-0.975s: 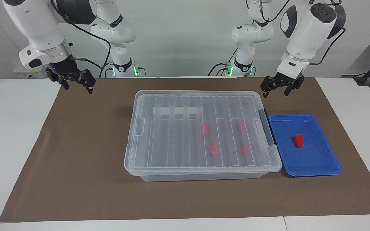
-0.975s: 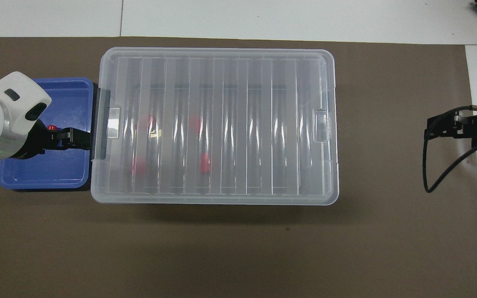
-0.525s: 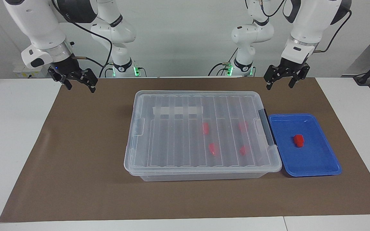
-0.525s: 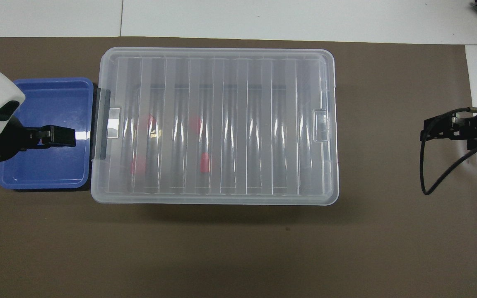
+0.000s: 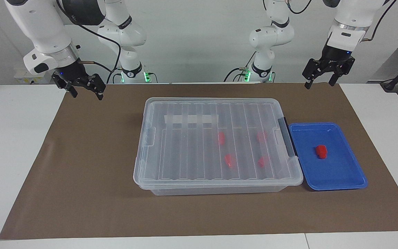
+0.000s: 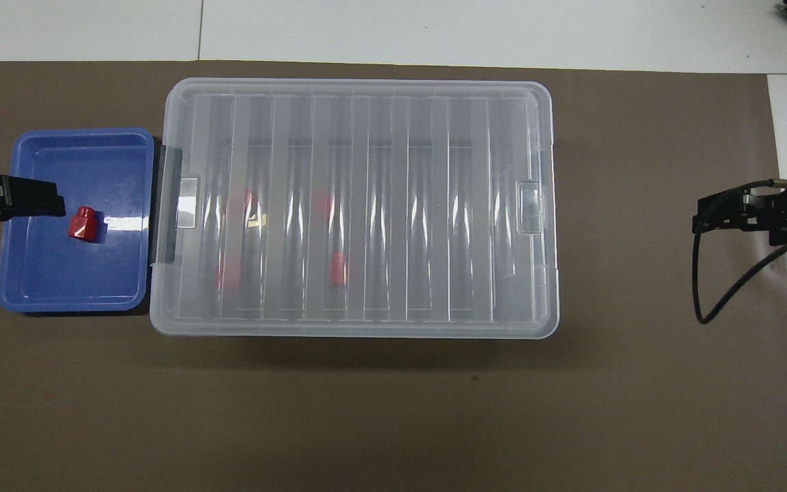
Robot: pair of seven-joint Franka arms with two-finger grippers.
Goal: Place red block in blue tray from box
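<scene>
A red block (image 5: 321, 151) (image 6: 84, 224) lies in the blue tray (image 5: 337, 186) (image 6: 72, 301), which sits against the box's end toward the left arm. The box (image 5: 185, 148) (image 6: 434, 205) is a clear bin with its lid on, and several red blocks (image 5: 221, 138) show through it. My left gripper (image 5: 320, 84) (image 6: 38, 197) hangs open and empty, high over the mat at the tray's outer edge. My right gripper (image 5: 86, 95) (image 6: 714, 215) waits open and empty over the mat's edge at the right arm's end.
A brown mat (image 5: 88, 173) covers the middle of the white table (image 5: 12, 155). A dark grey clip (image 5: 286, 140) closes the box's end beside the tray. A black cable loop (image 6: 701, 287) hangs by the right gripper.
My left gripper has risen and drawn back from the box's corner toward the left arm's end, uncovering the red block in the overhead view. The right gripper has barely moved.
</scene>
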